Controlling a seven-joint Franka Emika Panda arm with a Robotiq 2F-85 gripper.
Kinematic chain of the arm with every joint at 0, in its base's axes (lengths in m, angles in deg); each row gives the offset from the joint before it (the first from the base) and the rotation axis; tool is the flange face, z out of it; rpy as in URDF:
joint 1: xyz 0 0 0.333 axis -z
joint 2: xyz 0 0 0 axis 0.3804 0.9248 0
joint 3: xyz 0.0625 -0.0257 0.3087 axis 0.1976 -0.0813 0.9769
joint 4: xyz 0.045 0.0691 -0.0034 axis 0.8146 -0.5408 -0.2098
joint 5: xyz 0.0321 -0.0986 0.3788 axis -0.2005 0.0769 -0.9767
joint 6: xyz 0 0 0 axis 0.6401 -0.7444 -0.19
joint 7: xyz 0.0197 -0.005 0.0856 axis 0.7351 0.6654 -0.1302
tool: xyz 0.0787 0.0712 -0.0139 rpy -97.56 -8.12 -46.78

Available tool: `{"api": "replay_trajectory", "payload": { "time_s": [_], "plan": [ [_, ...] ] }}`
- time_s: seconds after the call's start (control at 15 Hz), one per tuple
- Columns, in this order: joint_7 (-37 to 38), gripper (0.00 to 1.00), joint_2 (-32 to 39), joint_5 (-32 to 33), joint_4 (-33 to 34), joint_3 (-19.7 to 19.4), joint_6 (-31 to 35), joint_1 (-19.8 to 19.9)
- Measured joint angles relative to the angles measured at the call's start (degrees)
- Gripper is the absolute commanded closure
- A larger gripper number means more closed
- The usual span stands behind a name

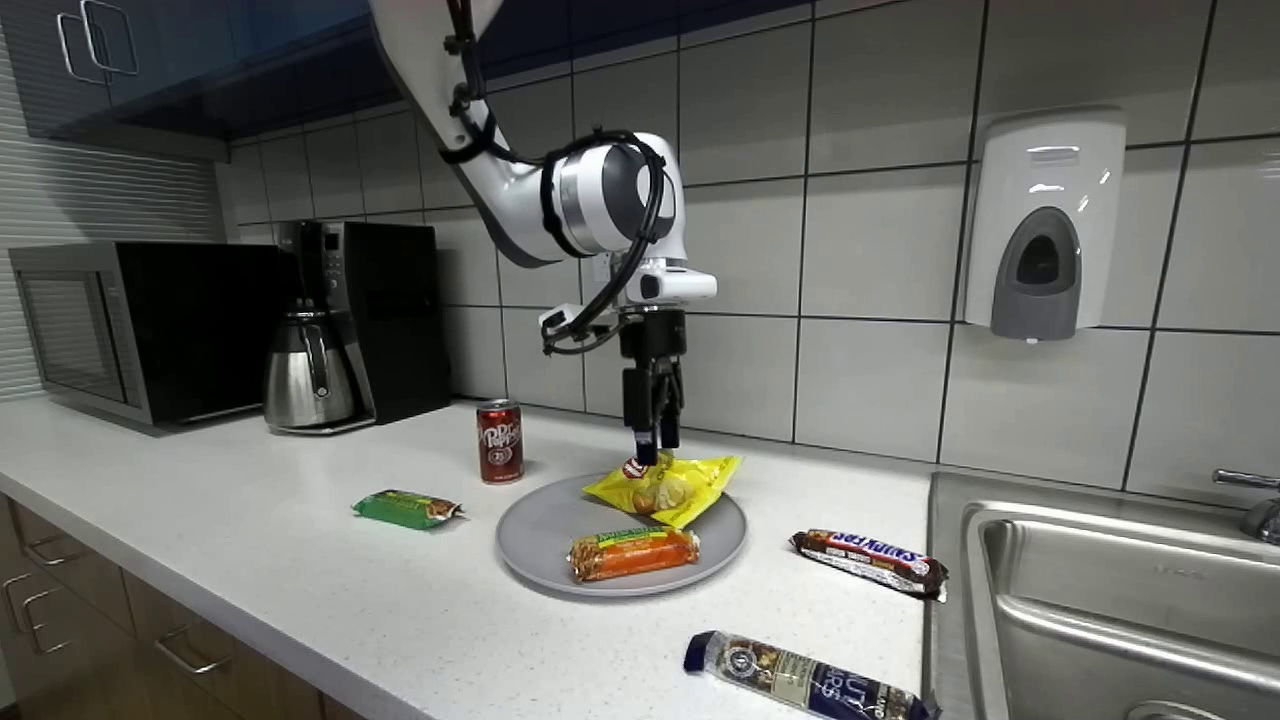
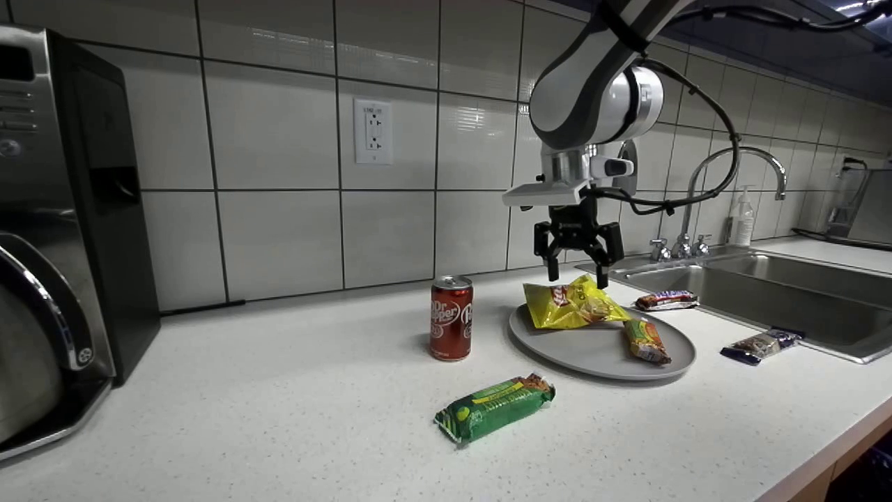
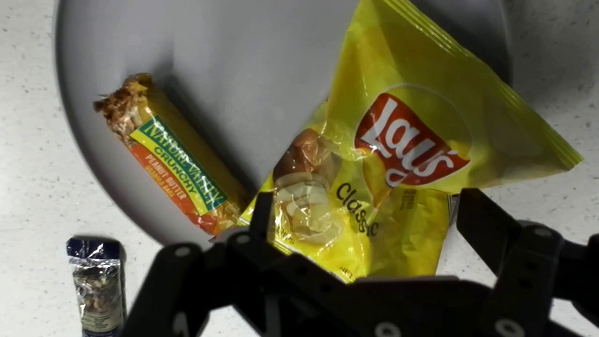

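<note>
My gripper [image 1: 659, 447] points down, open, over a yellow Lay's chip bag [image 1: 690, 492]. In an exterior view the gripper [image 2: 578, 279] shows its two fingers spread apart above the crumpled bag [image 2: 575, 307]. Seen from the wrist, part of the bag [image 3: 402, 220] fills the gap between the fingers, but nothing is gripped; whether the tips touch it I cannot tell. The bag leans across the back of a grey plate [image 1: 530, 545], overhanging its rim in the wrist view. On the same plate, near the bag, lies an orange granola bar [image 3: 178, 164].
A red Dr Pepper can [image 2: 451, 317] stands beside the plate, with a green granola bar [image 2: 496, 408] lying nearby. Toward the sink [image 1: 1100, 640] lie a Snickers bar [image 1: 870, 562] and a nut bar [image 1: 800, 675]. A coffee maker [image 1: 390, 320] stands by the tiled wall.
</note>
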Motion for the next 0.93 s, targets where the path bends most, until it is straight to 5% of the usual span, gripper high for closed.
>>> {"api": "replay_trajectory", "payload": {
  "time_s": [0.07,0.67,0.93],
  "plan": [
    [0.1,0.26,0.07,0.0,0.0,0.0,0.0,0.0],
    [0.52,0.97,0.26,0.0,0.0,-0.02,0.72,0.04],
    [0.52,1.0,0.27,0.0,0.0,-0.04,1.15,0.09]
  ]
}}
